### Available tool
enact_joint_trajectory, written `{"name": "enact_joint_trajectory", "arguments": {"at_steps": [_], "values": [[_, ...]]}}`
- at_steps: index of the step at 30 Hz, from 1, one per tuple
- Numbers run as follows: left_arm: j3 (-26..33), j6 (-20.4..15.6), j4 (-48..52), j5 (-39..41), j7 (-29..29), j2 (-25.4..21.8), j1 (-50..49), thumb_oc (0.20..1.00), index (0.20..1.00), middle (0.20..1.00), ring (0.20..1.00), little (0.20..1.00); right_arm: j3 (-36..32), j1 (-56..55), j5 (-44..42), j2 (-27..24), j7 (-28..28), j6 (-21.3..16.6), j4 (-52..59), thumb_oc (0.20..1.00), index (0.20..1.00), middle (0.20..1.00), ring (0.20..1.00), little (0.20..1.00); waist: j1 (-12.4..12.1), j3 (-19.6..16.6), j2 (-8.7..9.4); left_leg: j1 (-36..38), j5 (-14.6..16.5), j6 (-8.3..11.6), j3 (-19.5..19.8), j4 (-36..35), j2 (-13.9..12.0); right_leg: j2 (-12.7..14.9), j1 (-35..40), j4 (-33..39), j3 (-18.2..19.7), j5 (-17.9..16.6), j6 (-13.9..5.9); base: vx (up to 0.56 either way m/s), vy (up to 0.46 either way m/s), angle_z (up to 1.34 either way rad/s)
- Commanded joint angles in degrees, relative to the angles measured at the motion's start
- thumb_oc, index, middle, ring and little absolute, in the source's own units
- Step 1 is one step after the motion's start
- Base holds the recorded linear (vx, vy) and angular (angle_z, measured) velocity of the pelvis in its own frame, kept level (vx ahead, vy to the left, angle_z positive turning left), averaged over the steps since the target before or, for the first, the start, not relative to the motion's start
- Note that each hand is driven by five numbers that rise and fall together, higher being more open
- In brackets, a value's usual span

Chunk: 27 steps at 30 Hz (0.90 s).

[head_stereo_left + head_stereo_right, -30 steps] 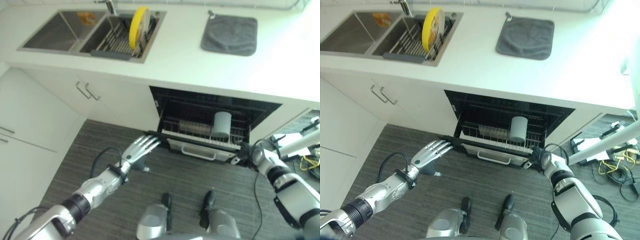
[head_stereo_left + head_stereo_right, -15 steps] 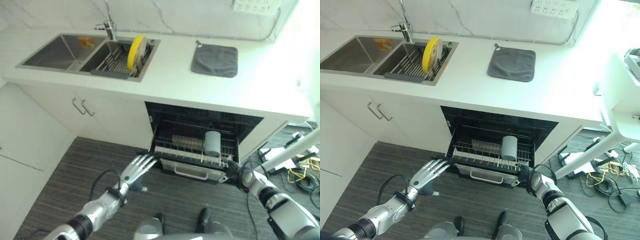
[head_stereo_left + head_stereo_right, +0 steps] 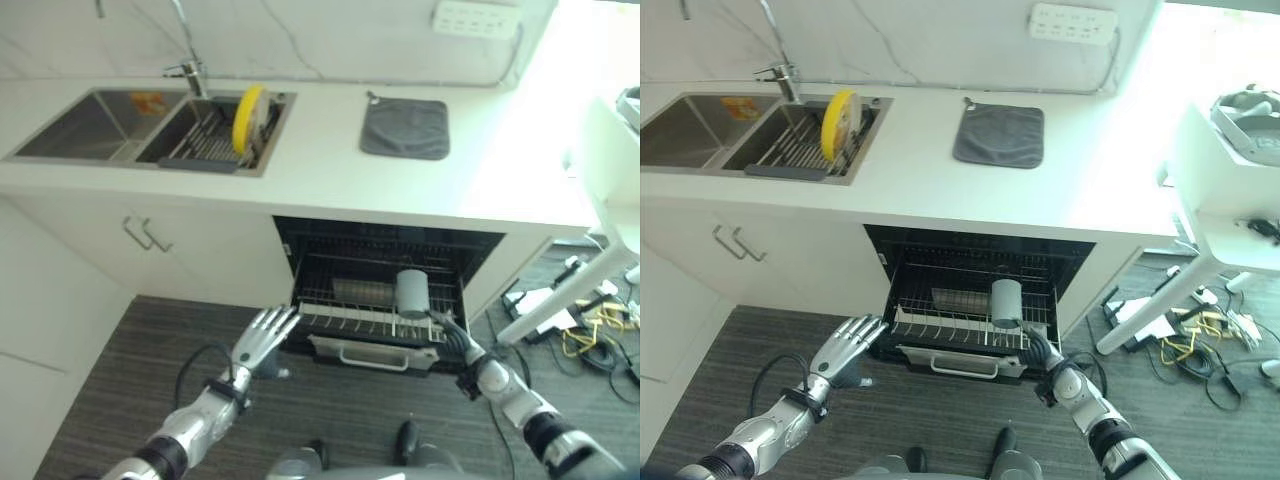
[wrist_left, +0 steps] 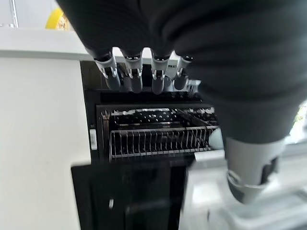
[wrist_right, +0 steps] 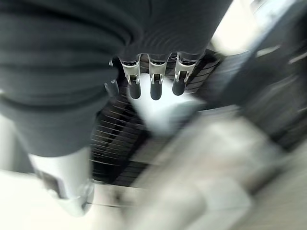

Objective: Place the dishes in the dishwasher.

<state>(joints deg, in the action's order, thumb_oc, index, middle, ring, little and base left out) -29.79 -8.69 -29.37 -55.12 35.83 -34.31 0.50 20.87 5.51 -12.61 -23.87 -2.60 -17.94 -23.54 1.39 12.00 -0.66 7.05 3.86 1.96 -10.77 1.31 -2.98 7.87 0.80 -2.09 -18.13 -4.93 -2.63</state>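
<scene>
Camera risen; yellow plate (image 3: 247, 115) (sink) far from fingers (image 3: 272, 322).

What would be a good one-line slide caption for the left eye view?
Both hands, left hand and right hand, reach toward the pulled-out dishwasher rack; a yellow plate waits in the sink.

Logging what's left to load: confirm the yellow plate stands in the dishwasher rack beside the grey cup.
Not right. The yellow plate stands in the sink's drying rack, as the right eye view shows. The grey cup is in the dishwasher rack.
</scene>
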Motion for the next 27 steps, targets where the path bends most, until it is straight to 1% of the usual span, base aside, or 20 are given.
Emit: {"name": "enact_joint_trajectory", "arguments": {"at_steps": [1,2,4,5,7,9,10,11,12,13,14,15,16,17,19,20,21,23,25,27], "values": [[0.19,-0.55,1.44,-0.20,-0.63,-0.70,1.80,1.000,1.000,1.000,1.000,1.000,-6.48,2.97,-17.92,1.07,-7.90,-5.84,-0.05,1.000,1.000,1.000,1.000,1.000,0.16,2.84,-1.17,-2.15,-0.66,-1.15,-4.90,1.94,-3.91,3.72,3.15,-7.59,2.16,11.63,-3.95,0.02,0.027,-0.22],[0.70,-0.66,1.43,-0.34,-0.82,-0.33,1.35,1.000,1.000,1.000,1.000,1.000,-7.64,2.17,-20.04,1.55,-9.63,-7.59,2.64,1.000,1.000,1.000,1.000,1.000,0.49,2.67,-1.28,-1.87,-0.56,-1.21,-4.86,1.99,-3.81,3.72,3.28,-7.79,2.25,11.83,-3.86,0.03,0.027,-0.17],[1.08,-0.53,1.64,-0.15,-1.23,0.06,0.99,1.000,1.000,1.000,1.000,1.000,-8.71,1.62,-22.02,1.94,-11.71,-8.99,6.49,1.000,1.000,1.000,1.000,1.000,0.83,2.48,-1.44,-1.50,-0.40,-1.23,-4.82,1.97,-3.66,3.77,3.63,-7.81,2.24,12.07,-3.75,0.04,0.032,-0.02],[1.43,-0.42,2.00,0.44,-1.56,0.15,0.66,1.000,1.000,1.000,1.000,1.000,-9.51,1.24,-27.76,2.35,-15.38,-7.85,9.92,1.000,1.000,1.000,1.000,1.000,1.00,2.35,-1.56,-1.18,-0.39,-1.19,-4.79,1.84,-3.59,3.85,3.92,-7.81,2.14,12.17,-3.70,0.03,0.030,-0.01],[1.75,-0.27,2.25,1.95,-1.96,0.34,0.46,1.000,1.000,1.000,1.000,1.000,-10.58,1.22,-32.63,3.48,-18.33,-6.50,13.28,1.000,1.000,1.000,1.000,1.000,1.03,1.91,-1.71,-0.75,-0.70,-0.95,-4.92,1.18,-3.72,3.97,4.40,-7.67,1.70,12.33,-3.69,0.00,0.000,0.00],[2.25,-0.45,2.89,7.20,-2.98,0.51,0.47,1.000,1.000,1.000,1.000,1.000,-10.82,1.74,-34.77,4.26,-20.56,-4.84,16.46,1.000,1.000,1.000,1.000,1.000,0.66,1.34,-1.82,-0.23,-1.76,-0.39,-4.76,-0.61,-3.90,4.02,5.24,-6.83,0.93,12.14,-3.76,-0.01,-0.005,0.09],[2.86,-2.66,2.68,14.88,-3.51,1.16,0.32,1.000,1.000,1.000,1.000,1.000,-10.41,2.01,-34.69,4.62,-21.41,-3.76,18.41,1.000,1.000,1.000,1.000,1.000,0.17,0.87,-1.81,-0.05,-2.82,0.22,-4.42,-2.07,-4.07,3.95,5.88,-6.02,0.37,11.86,-3.85,-0.02,-0.028,0.08],[4.03,-5.65,2.55,20.10,-5.26,2.12,0.26,1.000,1.000,1.000,1.000,1.000,-9.91,2.04,-33.39,4.87,-21.41,-3.33,19.50,1.000,1.000,1.000,1.000,1.000,-0.27,0.37,-1.76,0.01,-3.48,0.68,-4.24,-2.91,-4.22,3.82,6.36,-5.30,-0.03,11.68,-3.86,-0.01,-0.037,0.03],[5.54,-9.40,2.83,28.70,-8.42,3.32,-0.01,1.000,1.000,1.000,1.000,1.000,-9.77,1.77,-32.66,4.76,-21.12,-2.38,20.93,1.000,1.000,1.000,1.000,1.000,-0.65,-0.05,-1.64,-0.11,-3.58,0.87,-3.75,-3.00,-4.22,3.76,6.50,-5.03,-0.15,11.54,-3.85,-0.01,-0.035,0.06],[7.82,-13.79,3.38,46.77,-14.75,5.30,-1.08,1.000,1.000,1.000,1.000,1.000,-9.69,0.97,-32.32,4.70,-20.39,-1.44,22.32,1.000,1.000,1.000,1.000,1.000,-0.94,-0.44,-1.43,-0.39,-3.49,0.96,-3.48,-2.49,-4.34,3.77,6.42,-5.22,-0.38,11.51,-3.67,-0.01,-0.022,0.06],[10.20,-15.56,3.74,57.23,-18.68,7.97,-2.15,1.000,1.000,1.000,1.000,1.000,-9.95,0.13,-32.71,4.74,-20.15,-0.63,23.21,1.000,1.000,1.000,1.000,1.000,-1.10,-0.60,-1.28,-0.38,-3.40,0.87,-3.58,-2.17,-4.45,3.78,6.52,-5.24,-0.62,11.38,-3.47,-0.03,-0.016,0.08],[14.60,-16.92,4.23,69.64,-24.76,12.89,-4.58,1.000,1.000,1.000,1.000,1.000,-11.14,-2.06,-32.47,5.86,-21.11,0.44,23.80,1.000,1.000,1.000,1.000,1.000,-1.17,-0.93,-0.82,-0.32,-3.17,0.76,-3.88,-1.74,-4.55,3.69,6.74,-4.92,-0.80,11.08,-3.24,-0.04,-0.011,0.12],[15.64,-17.24,4.41,72.77,-26.06,13.96,-5.04,1.000,1.000,1.000,1.000,1.000,-11.42,-2.59,-32.44,6.06,-21.18,0.65,23.90,1.000,1.000,1.000,1.000,1.000,-1.14,-1.00,-0.67,-0.28,-3.13,0.74,-3.98,-1.69,-4.57,3.65,6.81,-4.78,-0.82,10.95,-3.19,-0.05,-0.024,0.14],[18.18,-17.08,5.67,80.74,-29.40,16.08,-6.19,1.000,1.000,1.000,1.000,1.000,-12.51,-4.29,-32.35,6.54,-22.05,0.83,24.17,1.000,1.000,1.000,1.000,1.000,-0.99,-1.20,-0.20,-0.12,-3.02,0.72,-4.31,-1.63,-4.64,3.51,6.90,-4.41,-0.78,10.60,-3.09,-0.04,-0.031,0.12],[21.34,-14.59,9.12,86.23,-32.38,18.26,-8.00,1.000,1.000,1.000,1.000,1.000,-14.41,-7.36,-34.43,7.18,-24.12,0.74,24.74,1.000,1.000,1.000,1.000,1.000,-0.78,-1.39,0.44,-0.19,-2.73,0.72,-4.17,-1.18,-4.70,3.32,6.74,-4.54,-0.49,10.36,-3.16,-0.05,-0.047,-0.01],[21.96,-14.51,10.61,86.89,-33.17,18.42,-8.51,1.000,1.000,1.000,1.000,1.000,-15.30,-8.59,-35.28,7.07,-24.99,0.63,25.03,1.000,1.000,1.000,1.000,1.000,-0.61,-1.45,0.65,-0.30,-2.58,0.68,-4.10,-0.93,-4.76,3.21,6.58,-4.78,-0.33,10.48,-3.15,-0.05,-0.035,-0.03],[22.11,-14.38,11.49,86.51,-33.19,18.29,-8.70,1.000,1.000,1.000,1.000,1.000,-15.65,-9.19,-35.35,6.95,-25.31,0.28,25.11,1.000,1.000,1.000,1.000,1.000,-0.53,-1.49,0.71,-0.33,-2.51,0.65,-4.08,-0.88,-4.76,3.14,6.54,-4.85,-0.26,10.55,-3.13,-0.05,-0.018,-0.01],[22.97,-14.25,15.29,86.83,-35.67,17.13,-9.06,1.000,1.000,1.000,1.000,1.000,-16.66,-11.14,-35.09,5.93,-26.21,-1.21,25.81,1.000,1.000,1.000,1.000,1.000,-0.24,-1.63,0.78,-0.36,-2.11,0.52,-3.62,-0.54,-4.57,2.71,6.53,-5.14,0.25,11.07,-2.95,-0.04,0.019,-0.03],[23.84,-14.35,17.37,86.26,-36.24,16.21,-8.63,1.000,1.000,1.000,1.000,1.000,-16.61,-10.96,-32.69,5.21,-25.19,-2.15,25.89,1.000,1.000,1.000,1.000,1.000,-0.27,-1.76,0.77,-0.46,-1.14,0.25,-3.02,0.59,-3.99,2.49,6.66,-5.03,0.63,11.27,-2.74,-0.01,0.118,-0.06],[24.59,-15.56,19.34,84.26,-36.61,14.86,-7.95,1.000,1.000,1.000,1.000,1.000,-16.56,-9.53,-29.23,3.94,-23.44,-3.12,25.98,1.000,1.000,1.000,1.000,1.000,-0.57,-1.62,0.82,-0.83,0.73,-0.48,-2.62,3.62,-3.06,3.18,6.63,-5.55,0.88,11.09,-2.69,0.02,0.229,-0.06]]}}
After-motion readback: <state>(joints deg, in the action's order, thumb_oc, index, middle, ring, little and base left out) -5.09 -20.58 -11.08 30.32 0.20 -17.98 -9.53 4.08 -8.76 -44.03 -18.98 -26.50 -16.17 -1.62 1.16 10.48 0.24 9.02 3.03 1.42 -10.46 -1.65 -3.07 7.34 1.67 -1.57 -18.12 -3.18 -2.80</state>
